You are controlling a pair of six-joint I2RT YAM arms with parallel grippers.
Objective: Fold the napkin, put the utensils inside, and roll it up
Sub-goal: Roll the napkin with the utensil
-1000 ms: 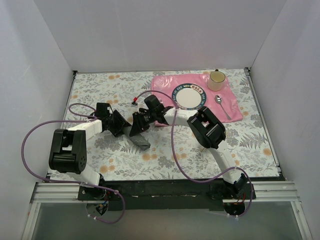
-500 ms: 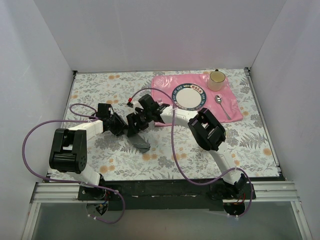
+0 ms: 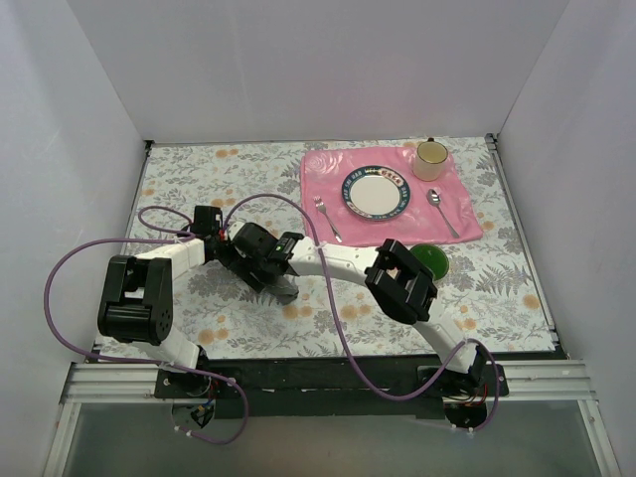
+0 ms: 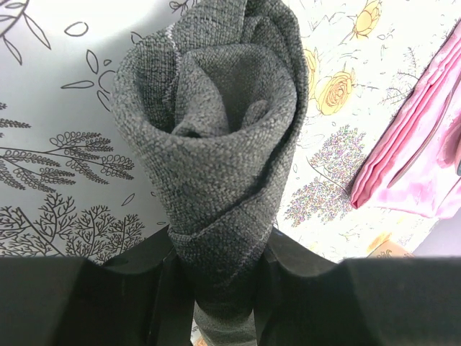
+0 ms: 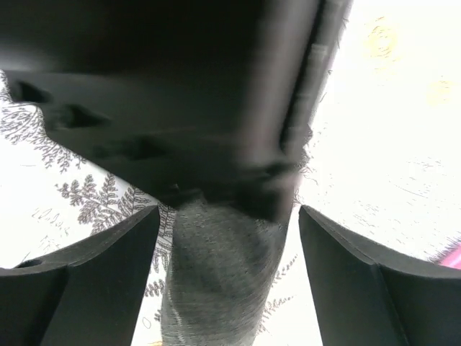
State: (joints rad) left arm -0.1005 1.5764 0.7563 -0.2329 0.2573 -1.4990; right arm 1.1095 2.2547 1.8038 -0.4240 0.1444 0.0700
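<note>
The napkin is a dark grey cloth wound into a tight roll, and my left gripper is shut on its near end. In the top view only the roll's tip shows, below the two grippers. My right gripper stands open astride the roll, and neither finger touches it. It sits right against my left gripper, at mid-left of the table. The fork and the spoon lie on the pink mat, either side of the plate.
A plate and a cream cup stand on the pink mat. A green round disc lies beside the right arm's elbow. The pink mat's edge shows at the right of the left wrist view. White walls enclose the flowered table.
My right gripper has opened wide and swung left and nearer, up against the left gripper. The left jaws have closed on the roll. The fork and green disc are now uncovered.
</note>
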